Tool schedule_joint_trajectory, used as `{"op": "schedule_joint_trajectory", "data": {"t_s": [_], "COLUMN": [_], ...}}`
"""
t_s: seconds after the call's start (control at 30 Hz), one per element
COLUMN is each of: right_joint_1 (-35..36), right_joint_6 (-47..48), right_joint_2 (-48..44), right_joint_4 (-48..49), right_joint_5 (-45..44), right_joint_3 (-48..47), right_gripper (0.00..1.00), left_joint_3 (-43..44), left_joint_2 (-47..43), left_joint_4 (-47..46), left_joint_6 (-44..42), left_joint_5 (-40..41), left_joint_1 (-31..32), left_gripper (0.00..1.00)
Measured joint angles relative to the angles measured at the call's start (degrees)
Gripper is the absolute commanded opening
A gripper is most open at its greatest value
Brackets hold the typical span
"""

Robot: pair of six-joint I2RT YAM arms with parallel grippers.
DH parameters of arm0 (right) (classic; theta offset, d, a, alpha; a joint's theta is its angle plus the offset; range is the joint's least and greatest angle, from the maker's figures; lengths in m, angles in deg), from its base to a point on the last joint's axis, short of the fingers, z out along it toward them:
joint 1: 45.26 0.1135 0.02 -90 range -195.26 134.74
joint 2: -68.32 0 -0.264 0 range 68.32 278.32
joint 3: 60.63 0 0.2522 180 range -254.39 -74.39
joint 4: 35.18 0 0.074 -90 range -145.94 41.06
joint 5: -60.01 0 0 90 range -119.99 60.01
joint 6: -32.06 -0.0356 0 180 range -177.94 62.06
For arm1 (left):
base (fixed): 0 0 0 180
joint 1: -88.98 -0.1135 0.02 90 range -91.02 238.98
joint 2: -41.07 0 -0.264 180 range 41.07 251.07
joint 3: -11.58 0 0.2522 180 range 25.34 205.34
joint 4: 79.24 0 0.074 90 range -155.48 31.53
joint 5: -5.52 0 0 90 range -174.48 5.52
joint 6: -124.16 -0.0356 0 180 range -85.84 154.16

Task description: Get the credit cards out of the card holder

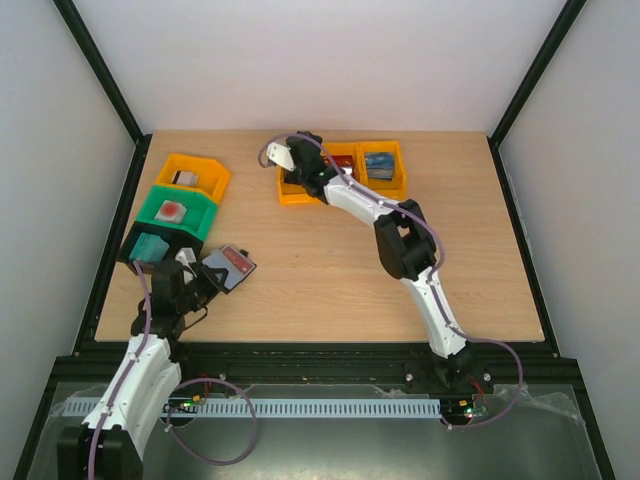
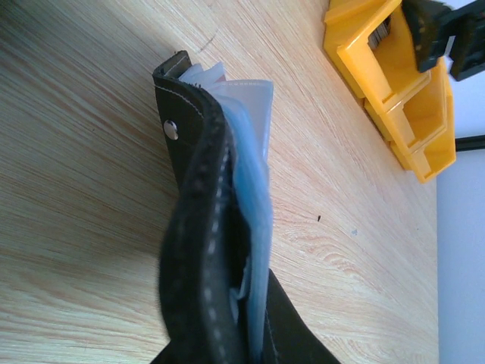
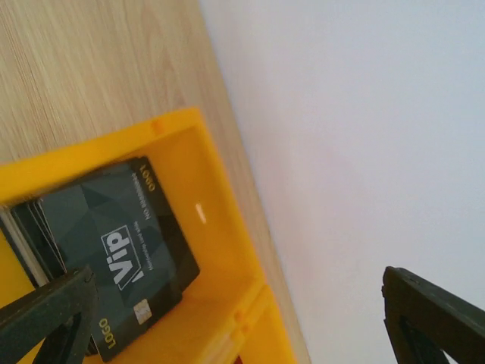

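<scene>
Card holder (image 2: 198,250) clamped in left gripper (image 1: 197,274), edge-on, contents unclear; right gripper (image 3: 239,307) gaping, empty, over orange bin (image 3: 216,227)

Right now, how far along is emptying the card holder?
Done: a dark VIP card lies in the orange bin, the right gripper open above it. In hand: the left gripper grips the card holder. Left: a reddish card shows inside it, possibly more.

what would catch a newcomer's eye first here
The orange bins at the far edge of the table, where the right gripper hangs open over a dark VIP card. Then the black wallet near the left edge, gripped by the left gripper, pale sleeves showing.
</scene>
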Motion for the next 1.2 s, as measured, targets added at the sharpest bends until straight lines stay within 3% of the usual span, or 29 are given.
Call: {"op": "schedule_joint_trajectory", "data": {"t_s": [0.23, 0.27, 0.53, 0.6, 0.8, 1.2], "right_joint_1": [-0.9, -1.0, -1.7, -1.7, -1.7, -1.6], "right_joint_6": [-7.0, -8.3, -35.1, -41.3, -54.5, -62.1], "right_joint_2": [-9.8, -10.4, -7.1, -6.5, -1.0, 4.3], "right_joint_4": [-4.1, -4.5, -14.8, -16.3, -20.5, -27.5], "right_joint_5": [9.4, 10.0, 17.7, 18.6, 18.8, 19.5], "right_joint_3": [0.0, -0.5, -10.7, -10.8, -10.9, -12.3], "right_gripper": [1.00, 0.96, 0.17, 0.03, 0.02, 0.02], "left_joint_3": [-0.2, -0.3, -0.3, -0.3, -0.4, -0.7], "left_joint_2": [-0.2, -0.3, -0.8, -0.8, -0.8, -0.8], "left_joint_4": [-0.5, -0.5, -0.5, -0.5, -0.5, -0.6], "left_joint_6": [0.2, 0.2, 0.4, 0.4, 0.4, 0.7], "left_joint_5": [-0.4, -0.4, -0.6, -0.6, -0.6, -0.6], "left_joint_1": [0.0, -0.1, -0.6, -0.6, -0.7, -0.7], "left_gripper": [0.02, 0.02, 0.02, 0.02, 0.02, 0.02]}}
